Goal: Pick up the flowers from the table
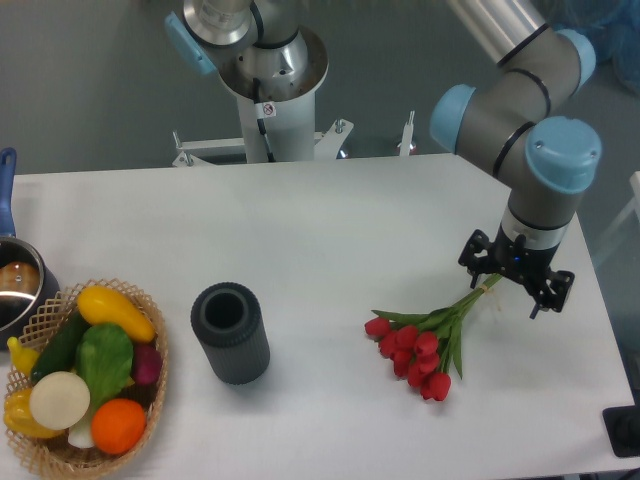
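We see the flowers (425,345) lying flat on the white bench (330,230), red buds pointing away from the arm and the tied stem ends reaching up under the gripper (514,280). Its jaws hang spread, one on each side of the stem tips, though we cannot tell whether they touch them. Well to the flowers' other side stands a dark ribbed cylinder (231,332), and beyond it a wicker basket (50,310) of vegetables.
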### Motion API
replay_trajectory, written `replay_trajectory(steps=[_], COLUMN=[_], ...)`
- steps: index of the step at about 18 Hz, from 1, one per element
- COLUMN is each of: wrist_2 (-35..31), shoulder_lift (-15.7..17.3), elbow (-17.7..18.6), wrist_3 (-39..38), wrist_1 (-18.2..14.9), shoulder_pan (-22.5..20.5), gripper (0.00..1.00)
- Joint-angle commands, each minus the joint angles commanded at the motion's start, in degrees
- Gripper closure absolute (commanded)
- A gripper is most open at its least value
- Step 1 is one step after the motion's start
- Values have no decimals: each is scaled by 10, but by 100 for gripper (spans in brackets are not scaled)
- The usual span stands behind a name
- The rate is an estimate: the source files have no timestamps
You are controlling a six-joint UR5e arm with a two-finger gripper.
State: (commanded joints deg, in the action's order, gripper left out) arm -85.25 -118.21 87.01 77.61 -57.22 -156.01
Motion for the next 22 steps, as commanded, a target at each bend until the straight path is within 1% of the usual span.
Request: replay_trajectory(steps=[3, 8, 12, 13, 14, 16, 17, 18, 19, 20, 21, 22], wrist_2=[-3, -3, -3, -2, -3, -4, -5, -15, -30, -46, -55, -56], shoulder_lift=[-5, -4, -6, -8, -17, -27, -30, -32, -33, -33, -33, -32], elbow=[20, 61, 68, 68, 68, 73, 75, 76, 77, 78, 78, 78], wrist_3=[-1, 4, -1, -1, -1, -5, -8, -9, -9, -10, -12, -18], wrist_1=[7, 8, 10, 15, 31, 73, 83, 85, 86, 87, 87, 87], shoulder_pan=[18, 23, 36, 38, 40, 53, 55, 55, 57, 58, 58, 59], gripper=[0, 0, 0, 0, 0, 0, 4, 9, 17, 28, 45, 66])
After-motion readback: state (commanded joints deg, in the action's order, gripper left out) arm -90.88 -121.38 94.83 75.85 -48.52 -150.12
